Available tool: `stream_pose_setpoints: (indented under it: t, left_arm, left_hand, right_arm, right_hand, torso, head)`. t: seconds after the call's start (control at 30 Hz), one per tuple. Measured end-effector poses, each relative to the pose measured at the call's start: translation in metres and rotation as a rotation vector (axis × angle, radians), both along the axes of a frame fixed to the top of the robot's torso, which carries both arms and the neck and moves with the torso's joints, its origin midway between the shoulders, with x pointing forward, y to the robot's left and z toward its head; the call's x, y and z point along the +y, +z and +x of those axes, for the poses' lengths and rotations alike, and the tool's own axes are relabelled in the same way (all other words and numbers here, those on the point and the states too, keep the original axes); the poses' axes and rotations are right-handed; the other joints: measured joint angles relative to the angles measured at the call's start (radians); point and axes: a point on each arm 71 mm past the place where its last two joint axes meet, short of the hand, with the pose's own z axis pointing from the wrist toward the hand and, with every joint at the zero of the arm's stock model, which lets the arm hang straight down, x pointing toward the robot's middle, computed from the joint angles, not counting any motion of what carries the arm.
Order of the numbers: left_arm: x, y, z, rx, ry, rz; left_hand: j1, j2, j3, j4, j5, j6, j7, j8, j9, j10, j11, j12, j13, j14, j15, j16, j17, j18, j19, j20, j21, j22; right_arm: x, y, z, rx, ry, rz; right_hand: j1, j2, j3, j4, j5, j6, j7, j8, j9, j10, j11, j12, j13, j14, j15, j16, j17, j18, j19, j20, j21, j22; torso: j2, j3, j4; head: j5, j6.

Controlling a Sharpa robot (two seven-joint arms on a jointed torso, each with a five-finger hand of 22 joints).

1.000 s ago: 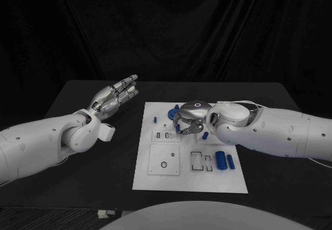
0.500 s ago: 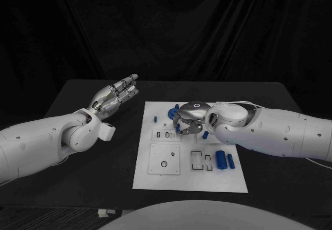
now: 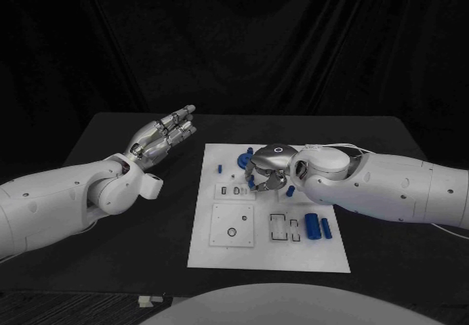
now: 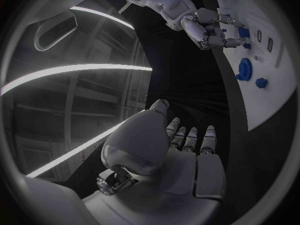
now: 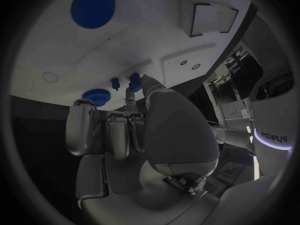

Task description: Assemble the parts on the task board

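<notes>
Two hands in sight. Right hand point(image 3: 266, 169) hovers over white board point(image 3: 234, 254), fingers curled down; whether they pinch small blue peg point(image 5: 134, 79) at fingertips, cannot tell. Left hand point(image 3: 161, 137) raised beside board, fingers straight, together, holding nothing. Blue cylinder point(image 3: 312, 225) lies nearer board's front edge.

You can read one marking: the word "sharpa", in dark letters on the white housing point(image 5: 274, 135) at the right edge of the right wrist view, just above a glowing light band. It appears upside down there. Nothing legible shows on the task board point(image 3: 269, 254), its blue parts, the arms or the hands in the head view or the left wrist view.
</notes>
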Motion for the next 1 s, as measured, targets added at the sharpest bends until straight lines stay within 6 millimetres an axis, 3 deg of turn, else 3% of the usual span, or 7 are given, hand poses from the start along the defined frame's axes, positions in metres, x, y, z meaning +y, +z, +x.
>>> stream_pose_setpoints:
  t: [0.53, 1.0]
  left_arm:
    - [-0.0008, 0.0000, -0.0001, 0.001, -0.003, -0.001]
    - [-0.0005, -0.0001, 0.0000, 0.001, -0.003, -0.001]
  left_hand:
    - [0.000, 0.000, 0.000, 0.000, 0.000, 0.000, 0.000, 0.000, 0.000, 0.000, 0.000, 0.000, 0.000, 0.000, 0.000, 0.000, 0.000, 0.000, 0.000, 0.000, 0.000, 0.000]
    - [0.000, 0.000, 0.000, 0.000, 0.000, -0.004, 0.004, 0.000, 0.000, -0.004, 0.003, 0.000, 0.000, 0.000, 0.000, 0.000, -0.001, 0.000, 0.000, 0.000, 0.000, 0.000]
  right_arm:
    - [0.0009, -0.0020, -0.0009, 0.013, 0.003, -0.012]
    - [0.0007, -0.0028, -0.0010, 0.018, 0.003, -0.017]
  right_hand:
    - [0.000, 0.000, -0.006, -0.005, -0.040, -0.022, -0.003, -0.012, -0.004, 0.000, 0.000, 0.000, 0.000, 0.000, 0.000, 0.000, 0.000, 0.000, -0.011, -0.004, -0.018, 0.000]
    - [-0.006, -0.005, -0.025, 0.003, -0.098, -0.152, -0.003, -0.093, -0.053, 0.000, 0.000, 0.000, 0.000, 0.000, 0.000, 0.000, 0.000, 0.000, -0.021, 0.000, -0.053, 0.001]
  torso:
    - [-0.001, -0.0001, -0.0003]
    - [-0.001, -0.0001, -0.0004]
  head:
    - [0.000, -0.002]
    - [0.000, -0.004]
